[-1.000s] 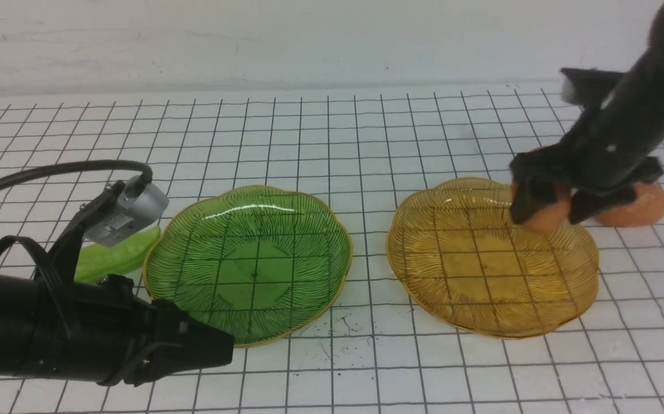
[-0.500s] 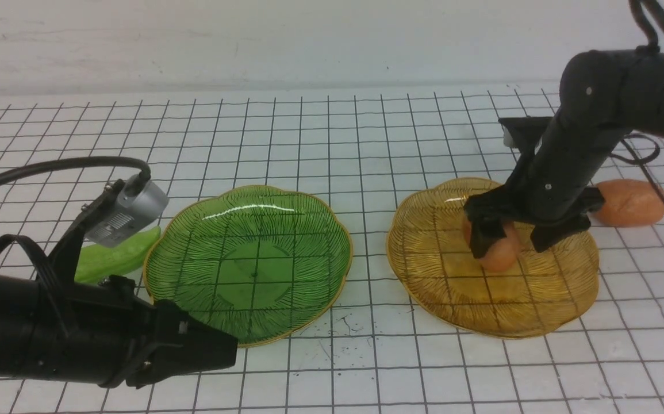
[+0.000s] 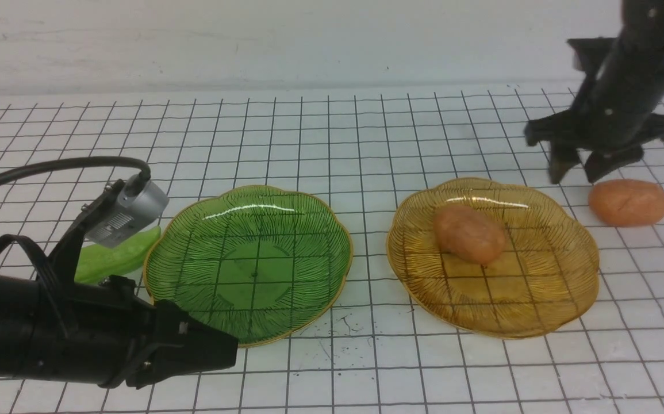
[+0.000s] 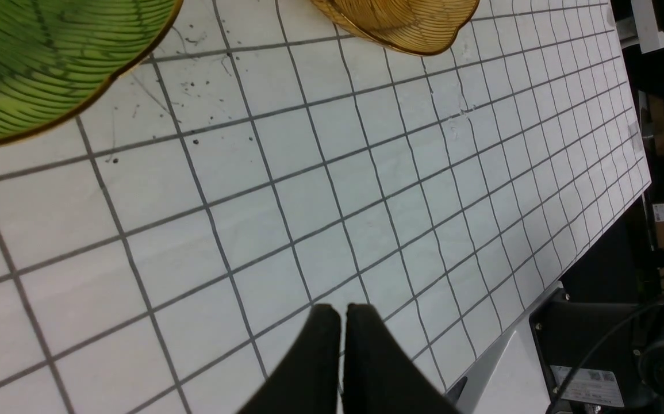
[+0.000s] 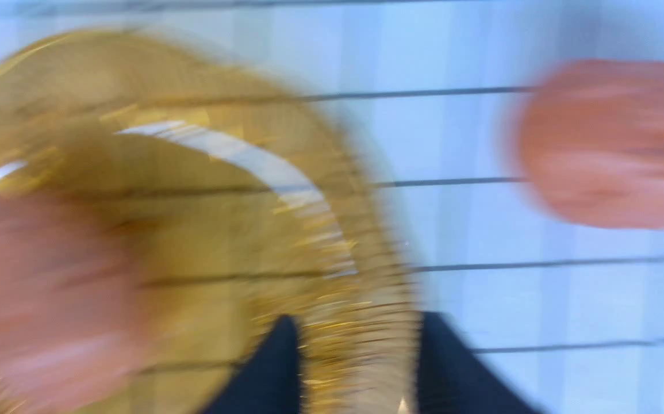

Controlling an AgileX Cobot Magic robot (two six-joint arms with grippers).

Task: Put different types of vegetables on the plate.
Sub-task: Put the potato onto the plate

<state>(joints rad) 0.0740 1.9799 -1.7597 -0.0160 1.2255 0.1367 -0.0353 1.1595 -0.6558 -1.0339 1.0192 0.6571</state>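
Note:
One orange-brown potato [image 3: 469, 233] lies inside the amber plate [image 3: 561, 299]; it shows blurred in the right wrist view [image 5: 38, 299]. A second potato [image 3: 628, 202] rests on the table right of that plate, also in the right wrist view [image 5: 613, 144]. My right gripper [image 3: 575, 167] is open and empty, raised above the plate's far right rim, left of the second potato. A light-green cucumber [image 3: 114, 257] lies left of the green plate [image 3: 205, 230], partly hidden by my left arm. My left gripper [image 4: 341, 313] is shut and empty, raised near the table's front. Only one cucumber shows.
The table is a white sheet with a black grid [image 3: 332, 132]. Its near edge and a dark stand [image 4: 596, 339] show in the left wrist view. A white wall runs along the back.
My right gripper carried the potato over the amber plate, opened and let it go there, then rose and moved back right. The left arm has not moved.

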